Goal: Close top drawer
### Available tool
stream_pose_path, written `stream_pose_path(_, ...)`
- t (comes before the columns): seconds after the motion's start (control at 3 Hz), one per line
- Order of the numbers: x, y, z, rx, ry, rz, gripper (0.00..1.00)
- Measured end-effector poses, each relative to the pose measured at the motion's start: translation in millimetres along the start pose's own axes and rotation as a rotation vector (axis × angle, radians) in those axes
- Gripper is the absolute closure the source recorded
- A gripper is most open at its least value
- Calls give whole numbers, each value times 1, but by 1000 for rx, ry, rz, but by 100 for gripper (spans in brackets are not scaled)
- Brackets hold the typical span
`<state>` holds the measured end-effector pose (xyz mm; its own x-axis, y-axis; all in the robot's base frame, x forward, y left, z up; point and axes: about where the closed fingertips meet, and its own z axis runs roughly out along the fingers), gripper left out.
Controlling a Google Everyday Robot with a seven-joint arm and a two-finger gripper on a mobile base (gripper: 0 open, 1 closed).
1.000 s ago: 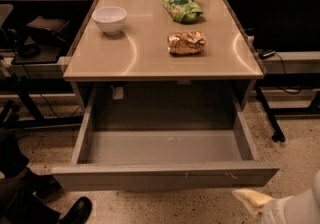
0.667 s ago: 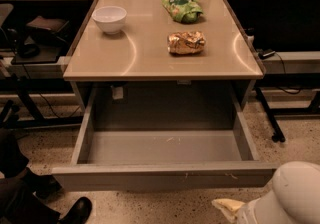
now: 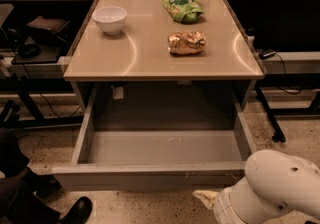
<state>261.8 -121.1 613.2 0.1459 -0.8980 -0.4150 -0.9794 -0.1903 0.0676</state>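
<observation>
Fingers: cannot tell whether apart or together. The gripper (image 3: pixel 204 198) is hovering low, near the right front of the open top drawer (image 3: pixel 150 176).

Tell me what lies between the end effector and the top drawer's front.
In the camera view, only bare floor: the end effector hangs low, near the front of the top drawer.

Dim warm overhead light, tabletop (image 3: pixel 150 55) glare; end effector (image 3: pixel 206 198) shaded bottom right.
</observation>
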Motion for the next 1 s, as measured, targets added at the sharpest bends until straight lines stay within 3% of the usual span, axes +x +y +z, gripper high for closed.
stream_pose_path(0.67,0,-57,-14,108,-31,143,0)
stream_pose_path(1.0,0,-57,-14,108,-31,143,0)
